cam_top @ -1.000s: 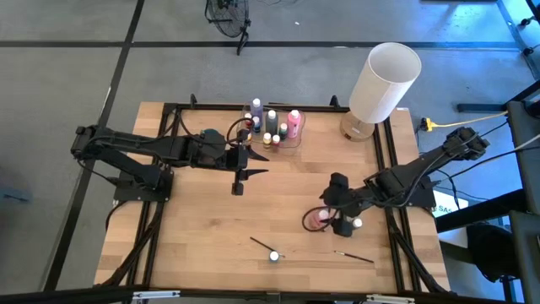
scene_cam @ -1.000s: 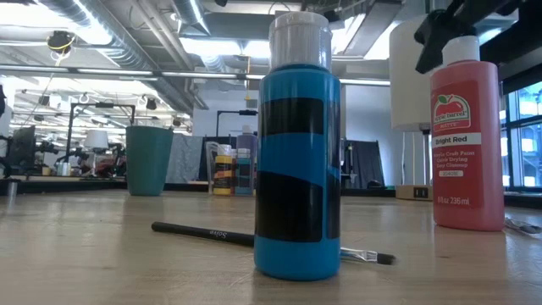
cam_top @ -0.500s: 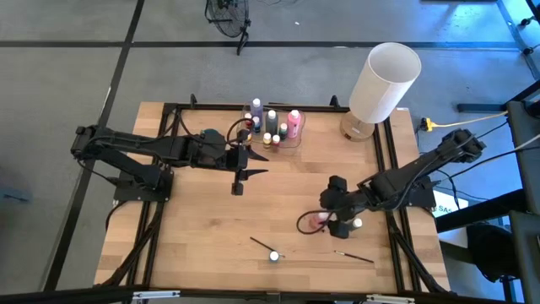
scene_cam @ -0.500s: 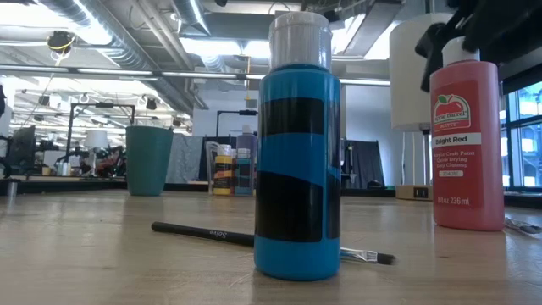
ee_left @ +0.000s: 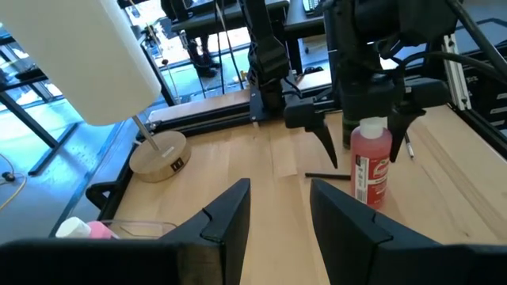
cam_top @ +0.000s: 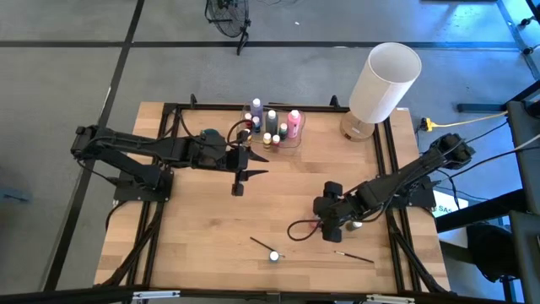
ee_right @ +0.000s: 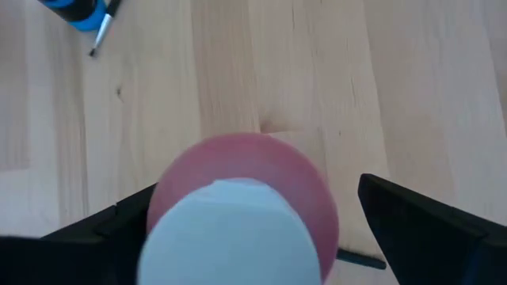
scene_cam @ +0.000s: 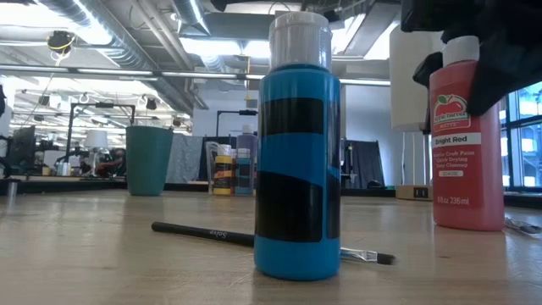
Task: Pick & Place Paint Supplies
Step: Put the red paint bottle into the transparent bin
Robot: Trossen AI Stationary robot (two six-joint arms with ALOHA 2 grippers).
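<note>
Now that right end effector [ee_left: 366, 142] has dropped wide open over red bottle [ee_left: 370, 169], grab comes next; left end effector [cam_top: 240, 175] half open, empty

The bench [cam_top: 202, 228] has a pale wood-plank top with a black metal frame along its edges. It stands on a grey floor [cam_top: 67, 76] crossed by dark seams. A black fan stands on the floor beyond the far edge. The room behind is an open workshop: exposed ceiling ducts [scene_cam: 93, 21], bright strip lights [scene_cam: 212, 47] and cluttered desks [scene_cam: 51, 165]. Tall windows [scene_cam: 525, 127] stand at the right.
</note>
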